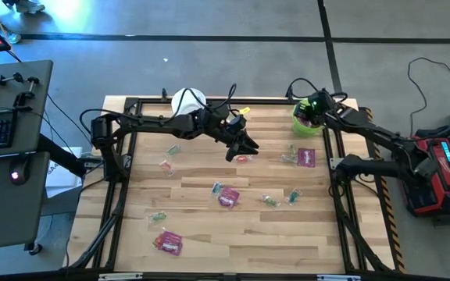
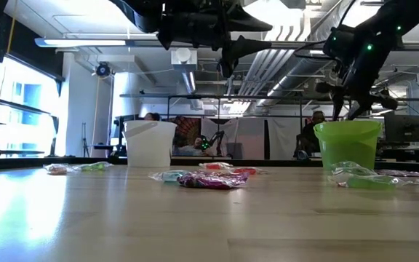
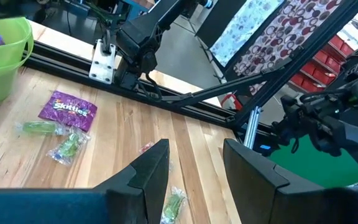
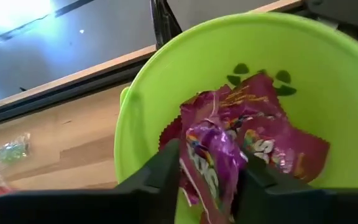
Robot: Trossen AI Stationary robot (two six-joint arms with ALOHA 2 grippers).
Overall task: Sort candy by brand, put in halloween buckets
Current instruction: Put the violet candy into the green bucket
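The right gripper (image 4: 207, 171) hangs over the mouth of the lime green bucket (image 4: 166, 81), a magenta packet (image 4: 210, 165) between its fingers; the jaws stand partly parted, and whether they pinch the packet or are letting it go I cannot tell. More magenta packets (image 4: 278, 146) already lie inside that bucket, so the sorting looks begun but far from done. Out from the green bucket, one purple packet (image 1: 306, 157) lies just beside it, others (image 1: 227, 199) and small clear-wrapped pieces (image 1: 270, 200) sit scattered well apart from it. The left gripper (image 3: 194, 165), fingers spread and empty, hovers over the table between the green bucket and the white bucket (image 1: 187, 100)
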